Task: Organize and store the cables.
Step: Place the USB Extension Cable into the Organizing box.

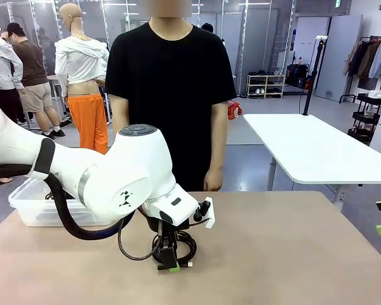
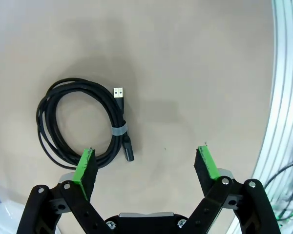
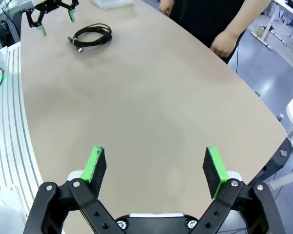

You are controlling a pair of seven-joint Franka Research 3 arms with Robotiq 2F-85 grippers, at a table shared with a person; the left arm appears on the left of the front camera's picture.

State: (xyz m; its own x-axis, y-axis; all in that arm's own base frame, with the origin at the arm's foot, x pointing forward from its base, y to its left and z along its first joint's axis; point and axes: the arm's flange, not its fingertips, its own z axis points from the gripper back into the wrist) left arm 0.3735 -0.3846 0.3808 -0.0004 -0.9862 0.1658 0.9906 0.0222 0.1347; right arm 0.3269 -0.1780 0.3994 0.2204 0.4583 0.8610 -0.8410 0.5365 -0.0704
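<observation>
Left hand (image 2: 146, 168) released, jaws wide, hovering over desk (image 2: 185, 73); nothing between pads. Coiled black cable (image 2: 83, 129) flat on desk at 10 o'clock of that hand, coil edge just beside one green pad (image 2: 85, 166), USB plug at 2 o'clock of coil. Right hand (image 3: 155, 168) released, empty, over bare desk; cable far off at 11 o'clock. Clear bin (image 1: 32, 206) at desk's 9 o'clock edge. Person (image 1: 171, 82) standing at 12 o'clock.
</observation>
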